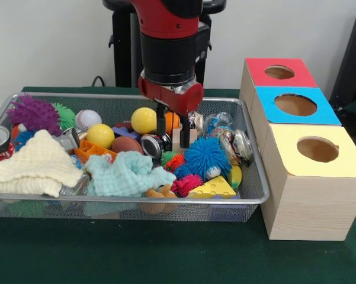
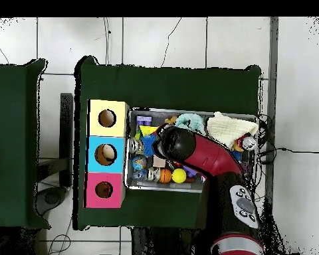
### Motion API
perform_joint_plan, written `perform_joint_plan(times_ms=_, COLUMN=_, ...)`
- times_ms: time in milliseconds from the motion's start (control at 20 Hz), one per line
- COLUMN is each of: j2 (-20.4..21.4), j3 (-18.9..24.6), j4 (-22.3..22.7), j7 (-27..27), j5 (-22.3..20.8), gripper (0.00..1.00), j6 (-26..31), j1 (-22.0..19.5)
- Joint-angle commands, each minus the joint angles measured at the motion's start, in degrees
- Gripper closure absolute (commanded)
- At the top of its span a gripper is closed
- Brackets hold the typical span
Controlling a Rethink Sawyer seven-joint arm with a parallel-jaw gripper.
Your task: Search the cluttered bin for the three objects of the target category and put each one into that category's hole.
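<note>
The silver wire mesh bin (image 1: 130, 96) is full of mixed clutter. My gripper (image 1: 173, 133) hangs above the clutter, right of centre, with its black fingers (image 1: 161, 121) apart. A pale wooden block (image 1: 179, 141) stands between and just behind the fingers, and a gap shows on its left side. An orange ball (image 1: 172, 120) sits behind them. Three wooden boxes stand to the bin's right, each with a round hole: red top (image 1: 302, 72), blue top (image 1: 326, 112), yellow top (image 1: 343, 163). In the overhead view my arm (image 2: 189, 147) covers the gripper over the bin (image 2: 192, 188).
Near the gripper lie a blue fuzzy ball (image 1: 206, 157), a yellow cheese wedge (image 1: 212, 188), a teal cloth (image 1: 124, 174), two yellow balls (image 1: 144, 120), a crushed can (image 1: 240, 145) and a cream cloth (image 1: 35, 165). A purple spiky ball (image 1: 34, 113) sits far left.
</note>
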State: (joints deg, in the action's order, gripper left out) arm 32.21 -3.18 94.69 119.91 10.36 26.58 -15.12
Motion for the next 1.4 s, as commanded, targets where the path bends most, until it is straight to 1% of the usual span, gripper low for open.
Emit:
perform_joint_plan(times_ms=50, j2=-5.01, j3=2.59, j4=-2.02, j7=8.10, j5=1.14, gripper=0.00, j6=-2.00, j1=0.39)
perform_joint_plan(times_ms=100, j2=-5.69, j3=2.28, j4=-3.16, j7=7.94, j5=0.99, gripper=0.00, j6=-1.79, j1=0.54)
perform_joint_plan(times_ms=150, j2=-7.23, j3=2.51, j4=-5.37, j7=6.76, j5=0.59, gripper=0.00, j6=-1.26, j1=0.16)
perform_joint_plan(times_ms=250, j2=-9.40, j3=3.52, j4=-7.99, j7=5.00, j5=0.27, gripper=0.00, j6=-1.19, j1=-0.82)
perform_joint_plan(times_ms=350, j2=-10.80, j3=4.60, j4=-9.03, j7=4.30, j5=0.44, gripper=0.00, j6=-1.85, j1=-1.60)
perform_joint_plan(times_ms=600, j2=-12.66, j3=6.22, j4=-9.29, j7=4.67, j5=0.78, gripper=0.00, j6=-4.20, j1=-2.16)
perform_joint_plan(times_ms=850, j2=-14.72, j3=7.16, j4=-10.66, j7=4.06, j5=0.45, gripper=0.00, j6=-5.94, j1=-2.84)
perform_joint_plan(times_ms=1400, j2=-14.29, j3=6.73, j4=-10.37, j7=4.98, j5=0.36, gripper=0.00, j6=-5.87, j1=-2.45)
